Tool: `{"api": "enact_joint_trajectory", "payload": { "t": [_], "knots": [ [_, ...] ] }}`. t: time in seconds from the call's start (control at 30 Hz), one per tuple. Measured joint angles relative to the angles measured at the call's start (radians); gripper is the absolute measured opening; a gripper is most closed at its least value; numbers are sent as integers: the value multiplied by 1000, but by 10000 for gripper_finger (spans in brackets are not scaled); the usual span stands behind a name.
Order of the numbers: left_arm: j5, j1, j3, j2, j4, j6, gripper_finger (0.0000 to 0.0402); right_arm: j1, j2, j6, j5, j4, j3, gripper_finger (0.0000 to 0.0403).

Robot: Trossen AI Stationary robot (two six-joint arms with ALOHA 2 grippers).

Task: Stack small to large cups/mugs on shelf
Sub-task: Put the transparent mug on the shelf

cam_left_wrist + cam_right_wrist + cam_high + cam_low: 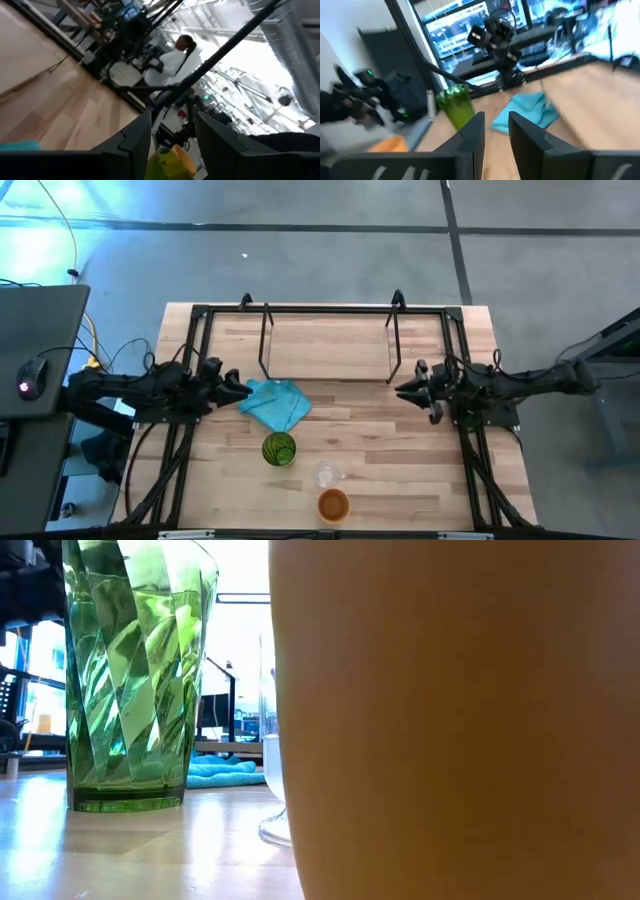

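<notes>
In the high view, the green cup (279, 449), the small clear cup (326, 474) and the orange cup (333, 505) stand upright on their bases in a slanting row on the near part of the table. The shelf (328, 345) stands on its black legs at the far side with its board bare. My left gripper (237, 388) hovers at the left edge of the teal cloth (277, 404), with a gap between its fingers (172, 120). My right gripper (408, 390) is in motion right of the shelf's near corner, with a narrow gap between its fingers (496, 117). Neither touches anything.
The low view is filled by the orange cup (450, 720), with the green cup (135, 670) to its left and the clear cup (272, 740) half hidden between them. The teal cloth (220, 772) lies behind them. A black frame (200, 315) rims the table. A person (172, 57) sits in the room.
</notes>
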Motion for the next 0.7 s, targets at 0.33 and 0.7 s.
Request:
{"api": "enact_joint_trajectory", "payload": {
  "t": [0.33,0.7],
  "knots": [
    [-10,0,0,92,203,16,143,162,393,-3,2,-334,246,100],
    [2,0,0,92,129,-57,143,334,736,268,29,-15,255,184]
  ]
}}
